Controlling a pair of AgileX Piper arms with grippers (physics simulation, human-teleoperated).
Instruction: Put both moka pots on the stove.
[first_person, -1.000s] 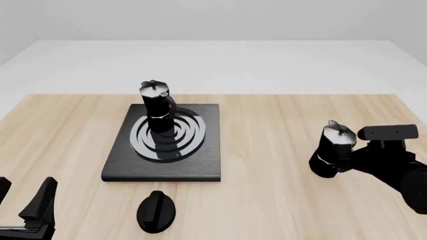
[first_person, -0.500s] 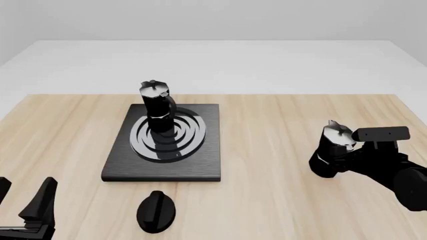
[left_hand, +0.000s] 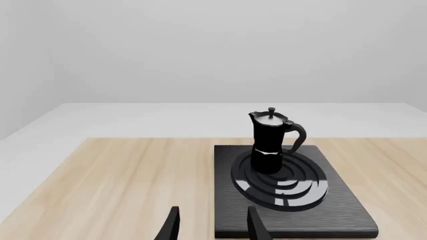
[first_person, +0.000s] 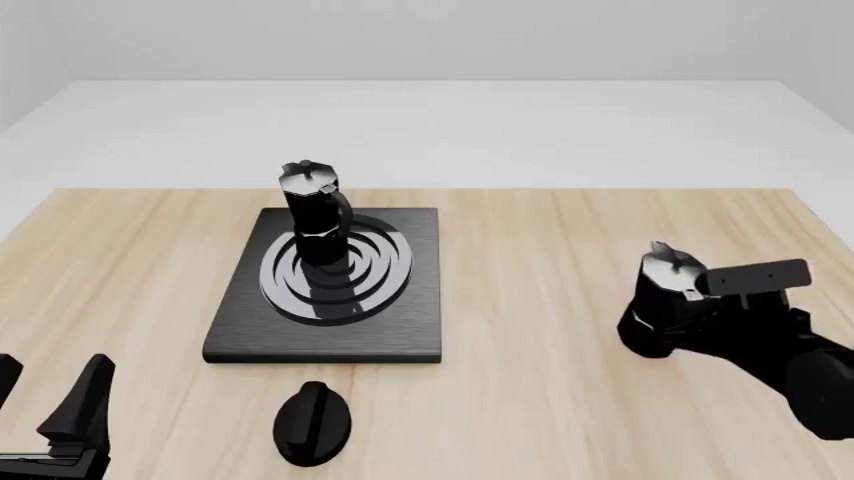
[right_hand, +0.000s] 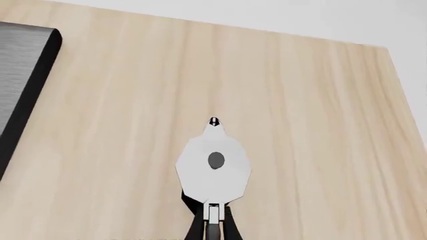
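Fingers of the left gripper (first_person: 47, 420) stand spread w/ nothing between them, low at the near left corner, well apart from everything. Fingers of the right gripper (first_person: 674, 318) look closed on the handle of the near small black faceted moka pot w/ silvery lid (first_person: 663, 300), but in the front view the arm's black blends w/ the pot, and the right wrist view shows only dark tips at the handle below the lid, so I can't tell for sure.

Nearest the arms lies a black oval knob (first_person: 312, 423) on the light wooden table (first_person: 534, 400), just in front of the flat square black stove w/ concentric silver-grey rings (first_person: 400, 330). The near pot sits out right, well apart from the stove. The far black moka pot (first_person: 312, 212) stands upright on the rings, toward the back.

Risks, as I judge them:
- Handle-only hold: pot may swing or tilt when lifted, since weight hangs off to one side.
- Carry path too low: base clips the stove's raised edge.
- Set-down too close to the far pot: knocks it over or shoves it off the rings.
- Release on a tilt: pot topples.
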